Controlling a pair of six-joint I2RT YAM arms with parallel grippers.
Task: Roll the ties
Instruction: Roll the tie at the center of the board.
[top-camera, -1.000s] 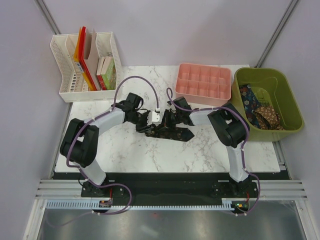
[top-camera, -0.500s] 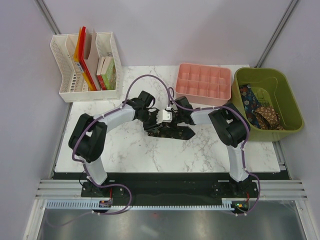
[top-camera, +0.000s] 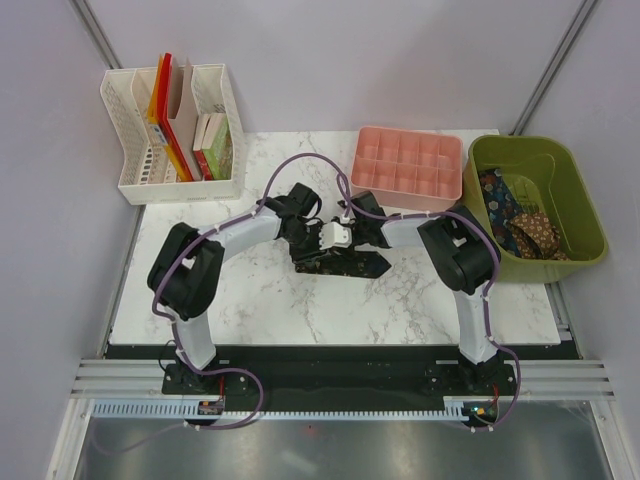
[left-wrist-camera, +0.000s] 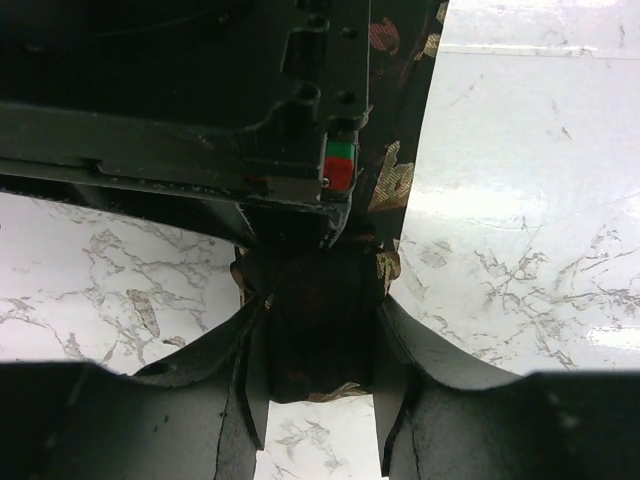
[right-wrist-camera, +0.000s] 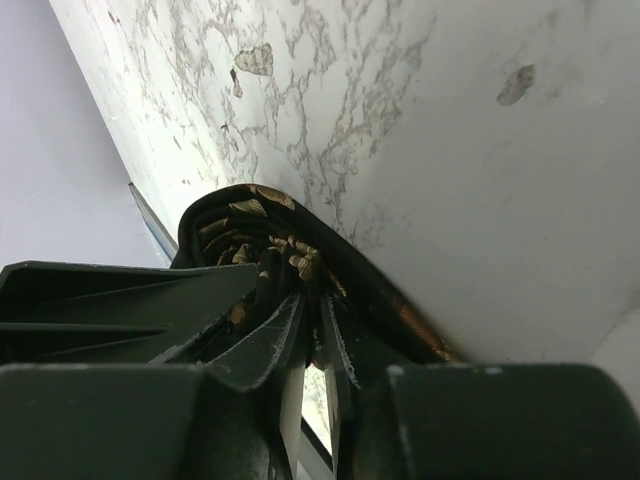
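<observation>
On white marble counter (top-camera: 250, 290), left pincer (left-wrist-camera: 320, 310) clenches dark gold-flowered fabric tie (top-camera: 345, 264), right pincer opens around it; a pull could unravel it.

No text, label, brand or number can be read in any view. The books (top-camera: 212, 145) in the rack (top-camera: 130, 185) show coloured covers, but any print on them is too small to make out. The red and green patch (left-wrist-camera: 340, 166) on the black housing (left-wrist-camera: 180, 90) in the left wrist view shows no legible mark
</observation>
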